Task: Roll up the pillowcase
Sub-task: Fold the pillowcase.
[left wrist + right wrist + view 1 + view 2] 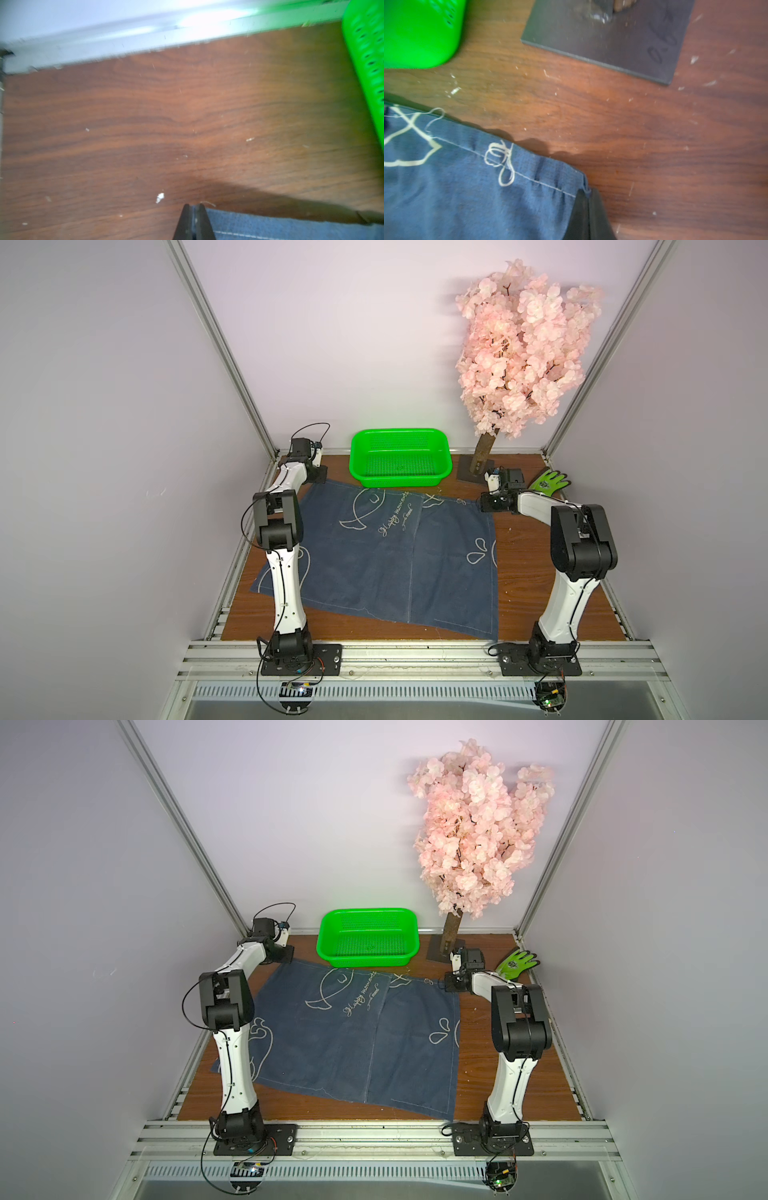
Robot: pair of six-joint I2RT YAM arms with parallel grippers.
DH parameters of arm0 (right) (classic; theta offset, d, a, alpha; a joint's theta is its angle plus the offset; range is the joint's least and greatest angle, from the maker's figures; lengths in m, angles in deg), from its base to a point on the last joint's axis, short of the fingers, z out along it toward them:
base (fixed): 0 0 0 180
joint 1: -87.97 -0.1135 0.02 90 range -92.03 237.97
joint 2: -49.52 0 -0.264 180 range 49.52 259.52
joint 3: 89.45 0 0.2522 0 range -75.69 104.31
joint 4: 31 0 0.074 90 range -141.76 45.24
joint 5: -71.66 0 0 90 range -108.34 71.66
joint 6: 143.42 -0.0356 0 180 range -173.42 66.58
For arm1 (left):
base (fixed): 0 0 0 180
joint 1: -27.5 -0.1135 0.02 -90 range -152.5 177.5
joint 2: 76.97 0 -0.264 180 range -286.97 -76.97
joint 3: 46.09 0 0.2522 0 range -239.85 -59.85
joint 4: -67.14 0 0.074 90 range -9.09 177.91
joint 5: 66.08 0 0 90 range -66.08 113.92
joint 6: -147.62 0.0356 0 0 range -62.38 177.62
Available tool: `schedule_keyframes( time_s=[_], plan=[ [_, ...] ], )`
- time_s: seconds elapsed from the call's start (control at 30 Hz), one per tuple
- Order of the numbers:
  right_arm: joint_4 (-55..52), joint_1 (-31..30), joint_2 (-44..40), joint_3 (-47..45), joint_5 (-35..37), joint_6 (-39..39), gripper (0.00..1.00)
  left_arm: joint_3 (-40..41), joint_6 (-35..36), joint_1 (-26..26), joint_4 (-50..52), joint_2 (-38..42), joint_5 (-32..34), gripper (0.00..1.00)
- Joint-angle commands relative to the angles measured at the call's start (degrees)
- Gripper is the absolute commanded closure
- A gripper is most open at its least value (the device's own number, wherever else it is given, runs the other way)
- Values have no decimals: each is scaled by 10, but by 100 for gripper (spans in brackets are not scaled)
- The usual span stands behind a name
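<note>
My top views bright and evenly lit, soft shadows, both wrist feeds blurred, glare on the rail (187,31)

The right pincer (587,196) has its jaws pressed together on a corner of the blue pillowcase (467,187), and the stitched hem puckers there. The cloth lies on the wooden desk (654,145), which is flecked with white bits. Beyond the cloth's edge sit a green basket (419,35) and a dark flat plate (623,41).

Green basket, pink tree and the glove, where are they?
green basket (399,482): in a top view, on its front wall.
pink tree (523,348): in a top view, on its blossoms.
glove (545,485): in a top view, on its palm.
</note>
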Motion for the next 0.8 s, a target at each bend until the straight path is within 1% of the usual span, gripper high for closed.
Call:
schedule_keyframes(
  time_s=[0.0, 0.1, 0.17, 0.3, 0.53, 0.67, 0.77],
  plan=[
    [12, 11, -58, 22, -5, 22, 100, -13, -14, -4, -33, 50, -3, 98],
    [14, 14, -80, 20, -13, 29, 100, -4, -15, -5, -33, 71, -3, 100],
    [11, 15, -94, 17, -17, 33, 100, 17, -15, -5, -34, 92, 1, 100],
    [8, 15, -117, -1, -30, 36, 100, 99, -14, -9, -50, 143, 10, 100],
    [22, 15, -167, -45, -43, 42, 100, 263, -17, -28, -139, 252, 18, 100],
    [34, 16, -196, -64, -38, 44, 100, 326, -20, -42, -179, 293, 10, 100],
    [51, 16, -209, -70, -34, 43, 100, 335, -20, -45, -194, 300, 8, 100]
  ],
)
